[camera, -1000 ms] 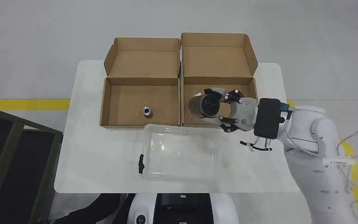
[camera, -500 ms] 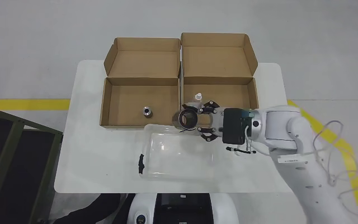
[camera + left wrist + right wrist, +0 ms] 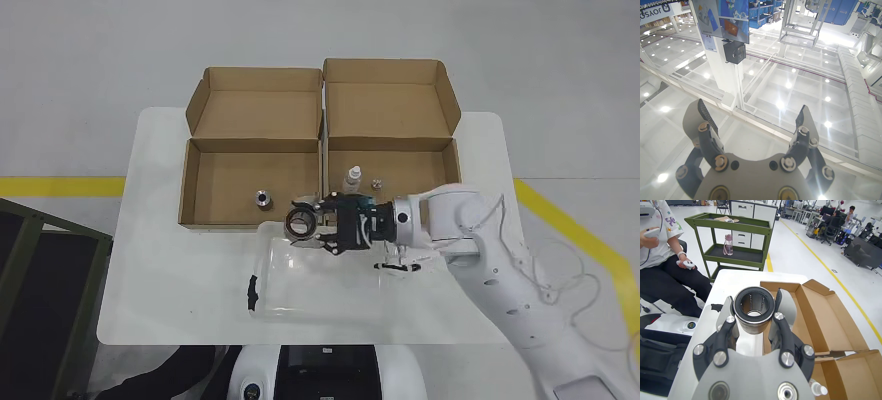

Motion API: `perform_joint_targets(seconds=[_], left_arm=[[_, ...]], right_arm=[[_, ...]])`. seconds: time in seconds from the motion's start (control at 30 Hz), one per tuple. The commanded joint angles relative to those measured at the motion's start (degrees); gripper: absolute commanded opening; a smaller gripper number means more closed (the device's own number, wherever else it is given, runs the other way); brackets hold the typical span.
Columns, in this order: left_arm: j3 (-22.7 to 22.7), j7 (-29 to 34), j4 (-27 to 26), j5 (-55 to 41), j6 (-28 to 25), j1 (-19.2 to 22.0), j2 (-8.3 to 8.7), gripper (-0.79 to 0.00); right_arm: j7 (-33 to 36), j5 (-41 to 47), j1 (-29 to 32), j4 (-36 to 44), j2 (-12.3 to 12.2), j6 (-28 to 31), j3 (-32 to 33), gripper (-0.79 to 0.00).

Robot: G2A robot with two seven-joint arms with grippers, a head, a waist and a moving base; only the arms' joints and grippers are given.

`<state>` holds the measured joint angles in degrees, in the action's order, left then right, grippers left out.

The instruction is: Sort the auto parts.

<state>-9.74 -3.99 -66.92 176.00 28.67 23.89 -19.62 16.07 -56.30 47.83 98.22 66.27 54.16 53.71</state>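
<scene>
My right gripper (image 3: 308,224) (image 3: 754,301) is shut on a metal linear bearing (image 3: 299,222) (image 3: 754,311), a short steel cylinder with a black-rimmed bore. It hangs over the front wall of the left cardboard box (image 3: 225,180) (image 3: 815,317), near the corner shared with the right box (image 3: 420,172) (image 3: 853,376). A small round metal part (image 3: 262,198) lies in the left box. In the right box are a white bottle-shaped part (image 3: 352,178) (image 3: 817,389) and a small metal piece (image 3: 377,183). My left gripper (image 3: 753,117) points up at the ceiling, open, with nothing between its fingers.
A clear plastic bin (image 3: 320,272) stands on the white table (image 3: 160,280) just in front of the boxes, a black clip (image 3: 252,293) at its left edge. Both box lids stand open at the back. A green cart (image 3: 30,290) (image 3: 730,224) stands beside the table's left side.
My right arm has carried the bearing leftward, from over the right box to the front wall of the left box. The parts in the right box have come into sight.
</scene>
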Motion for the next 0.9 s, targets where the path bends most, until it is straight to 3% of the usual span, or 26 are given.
perform_joint_targets(seconds=[0.0,0.87], left_arm=[[0.0,0.0,0.0,0.0,0.0,0.0,0.0,0.0],[0.0,0.0,0.0,0.0,0.0,0.0,0.0,0.0]], right_arm=[[0.21,-0.43,-1.31,-1.51,0.43,-0.54,-1.53,-0.785],[0.81,-2.56,-16.11,-20.53,7.61,-11.22,-15.06,-0.785]])
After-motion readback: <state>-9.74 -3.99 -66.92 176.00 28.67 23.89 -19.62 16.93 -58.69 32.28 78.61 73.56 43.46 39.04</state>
